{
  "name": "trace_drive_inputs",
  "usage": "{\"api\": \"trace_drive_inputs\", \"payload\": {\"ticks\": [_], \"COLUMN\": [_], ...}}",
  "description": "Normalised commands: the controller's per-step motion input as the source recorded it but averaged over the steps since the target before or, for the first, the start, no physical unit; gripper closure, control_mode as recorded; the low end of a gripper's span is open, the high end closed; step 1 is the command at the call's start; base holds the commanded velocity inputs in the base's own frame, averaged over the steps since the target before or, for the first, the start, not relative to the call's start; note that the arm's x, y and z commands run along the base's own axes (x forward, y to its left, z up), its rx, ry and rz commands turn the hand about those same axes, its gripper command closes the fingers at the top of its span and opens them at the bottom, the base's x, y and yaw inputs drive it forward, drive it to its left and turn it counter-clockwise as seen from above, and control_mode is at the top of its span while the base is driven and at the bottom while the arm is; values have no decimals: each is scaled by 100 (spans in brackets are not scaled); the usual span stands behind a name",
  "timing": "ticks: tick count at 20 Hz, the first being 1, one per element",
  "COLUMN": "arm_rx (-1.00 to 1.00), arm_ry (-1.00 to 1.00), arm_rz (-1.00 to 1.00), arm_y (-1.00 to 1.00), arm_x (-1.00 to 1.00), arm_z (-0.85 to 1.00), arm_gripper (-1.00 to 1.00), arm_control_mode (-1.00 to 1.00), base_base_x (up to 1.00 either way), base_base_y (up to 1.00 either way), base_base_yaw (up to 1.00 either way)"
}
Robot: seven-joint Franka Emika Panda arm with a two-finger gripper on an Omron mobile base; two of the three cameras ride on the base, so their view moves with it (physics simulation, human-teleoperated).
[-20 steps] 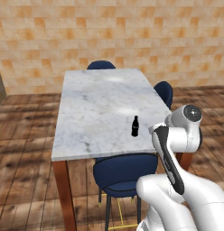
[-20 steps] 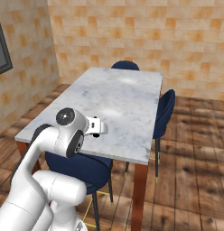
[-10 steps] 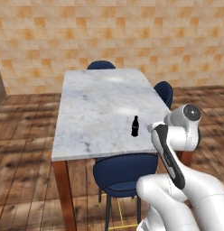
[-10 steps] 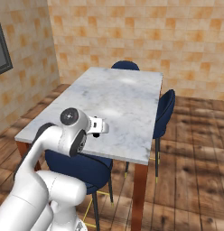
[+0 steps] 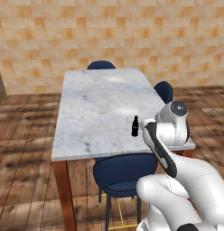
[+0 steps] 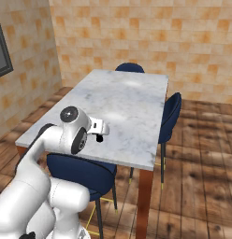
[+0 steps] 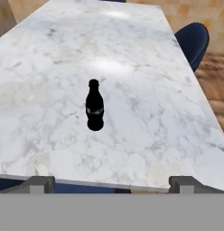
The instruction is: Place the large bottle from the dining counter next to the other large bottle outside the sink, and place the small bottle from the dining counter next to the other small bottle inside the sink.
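Small bottle [image 5: 135, 126], all black, stands upright on the dining counter [image 5: 100, 103] in the left base view, a little right of the middle of the counter's width and not far from its near corner. The arm's white wrist sits just to the bottle's right, over that corner, so the hand itself is hidden from this side. A blue chair [image 5: 125, 173] is tucked under the near end, another [image 5: 164, 91] along the right side, a third [image 5: 101, 65] at the far end.

From the right base view the arm's elbow hangs above the near end of the counter, with the white hand bracket pointing toward the far end. A dark shape just beyond the bracket could be the bottle or part of the hand; I cannot tell which.

Looking along the hand, the bottle stands ahead of the gripper [image 7: 111, 184] and a little left of the midline between its tips, well apart from them, long axis vertical, cap up. The tips sit far apart at the near edge of the counter, spread wide with nothing between them. To my eye the coming move is a plain forward reach with a slight leftward correction, taking the bottle around its body.
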Motion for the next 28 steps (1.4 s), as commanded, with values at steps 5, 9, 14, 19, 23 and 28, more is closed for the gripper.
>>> {"api": "trace_drive_inputs", "payload": {"ticks": [5, 9, 14, 19, 23, 28], "arm_rx": [0, 0, 0, 3, 0, 0], "arm_ry": [6, 3, 1, 0, 0, -2], "arm_rz": [-6, -1, 0, 0, 0, 0], "arm_y": [17, 1, 0, 2, 9, 11], "arm_x": [20, 21, 17, 1, 0, 0], "arm_z": [-6, -3, -7, -17, -19, -8], "arm_gripper": [-100, -100, -100, -100, -100, -100], "arm_control_mode": [-100, -100, -100, -100, -100, -100], "base_base_x": [0, 0, 0, 0, 0, 0], "base_base_y": [0, 0, 0, 0, 0, 0], "base_base_yaw": [0, 0, 0, 0, 0, 0]}}
